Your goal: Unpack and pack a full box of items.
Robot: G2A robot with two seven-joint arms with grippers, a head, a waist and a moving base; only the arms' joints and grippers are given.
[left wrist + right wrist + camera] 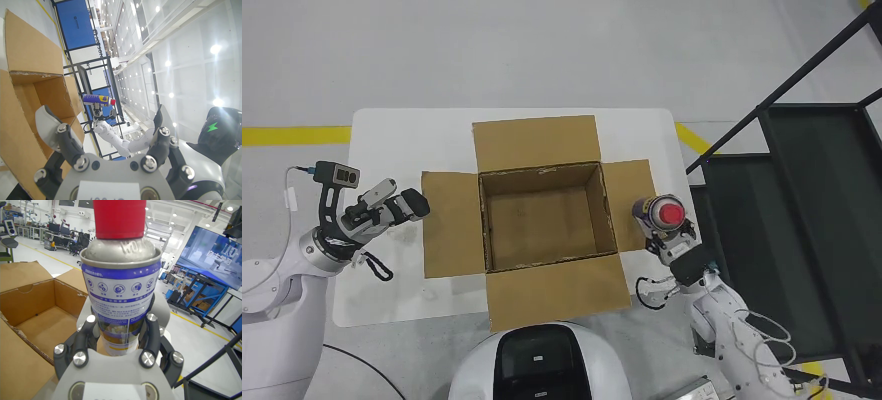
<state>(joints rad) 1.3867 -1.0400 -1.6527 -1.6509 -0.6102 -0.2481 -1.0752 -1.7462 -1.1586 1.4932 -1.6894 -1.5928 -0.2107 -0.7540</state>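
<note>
Since the box (542, 225) is empty and the can (662, 213) hangs just outside its right flap, the top view suggests the packing is only beginning. The right gripper (670, 238) holds the can upright, red cap up, above the bench (402, 140). The left gripper (407, 205) hovers just off the box's left flap. A low path inward could catch the can's base on the right flap or wall, shoving the light box across the bench.

From the left wrist view, the left gripper (102, 115) has its fingers (47, 121) spread wide with nothing between them. The box (51, 94) lies close beside it, and the can (96, 100) is seen on the box's far side. A careless swing could knock that near flap.

From the right wrist view, the fingers (158, 313) clamp the can (121, 285) around its lower half, leaving most of its length above them. Smooth metal held this low may pivot or slide if the wrist tilts quickly. Released high over the box (37, 317), the can would likely topple or dent on the cardboard floor.
</note>
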